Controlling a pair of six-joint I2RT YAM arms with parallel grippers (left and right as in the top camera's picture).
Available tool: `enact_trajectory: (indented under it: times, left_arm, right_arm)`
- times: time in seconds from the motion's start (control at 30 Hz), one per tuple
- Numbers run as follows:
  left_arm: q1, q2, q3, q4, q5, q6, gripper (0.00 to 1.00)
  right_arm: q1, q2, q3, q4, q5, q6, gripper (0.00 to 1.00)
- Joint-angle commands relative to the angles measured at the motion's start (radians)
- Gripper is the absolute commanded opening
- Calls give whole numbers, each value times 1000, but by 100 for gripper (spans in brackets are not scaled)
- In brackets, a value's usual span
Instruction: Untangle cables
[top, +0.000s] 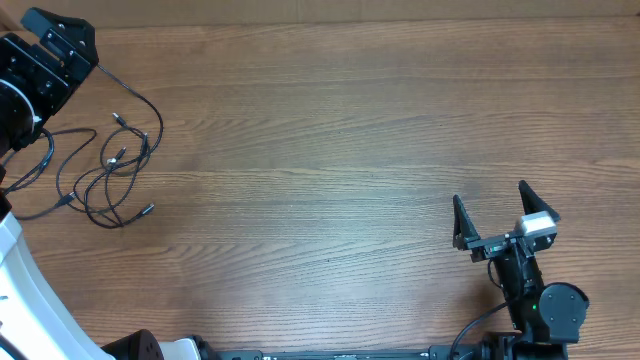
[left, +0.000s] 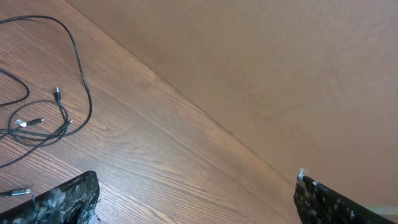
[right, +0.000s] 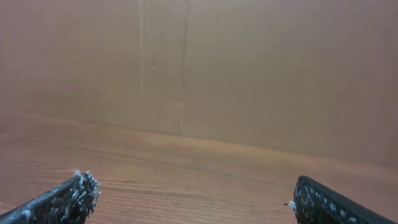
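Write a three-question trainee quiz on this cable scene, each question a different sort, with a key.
1. True or false: the right pincer grips the cables.
2. The cables lie nearest: A) the left pincer; B) the right pincer; C) midway between both.
3. Fill in: both pincers stand ____.
Key: 1 false; 2 A; 3 open.
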Motion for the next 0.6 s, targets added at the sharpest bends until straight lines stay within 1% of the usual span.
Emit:
enact_trajectory:
  times: [0.0,0.13,0.27,0.57]
  left_arm:
    - [-7,2,8,0,10,-9,99]
    - [-7,2,8,0,10,-9,100]
    - [-7,2,8,0,10,-9,100]
    - [-7,2,8,0,10,-9,100]
  right_arm:
    - [6,-39,-45,13,42,48,100]
    - [6,-82,-117,7,43,48,100]
    - [11,-116,-114,-104,68,48,100]
    - [9,-115,-114,-101,68,48,100]
